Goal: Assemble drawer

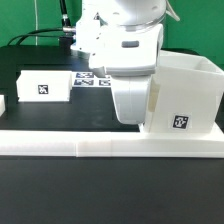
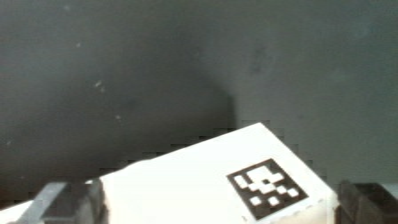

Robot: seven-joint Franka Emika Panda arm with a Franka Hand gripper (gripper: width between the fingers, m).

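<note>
Low white border bar [image 1: 110, 148] crosses the bottom of the frame. Behind it, right of centre, sits the drawer housing [image 1: 185, 95]. Gripper [image 2: 214, 205] hangs spread wide over a tagged white face. Looks light, stiff, slick plastic: pinch a thin wall.

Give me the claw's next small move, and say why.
Probably turn the claw a little about its own axis before closing. In the wrist view the white box sits askew between the open fingers, its sides not in line with them, so closing now would likely catch edges rather than flat walls.
</note>
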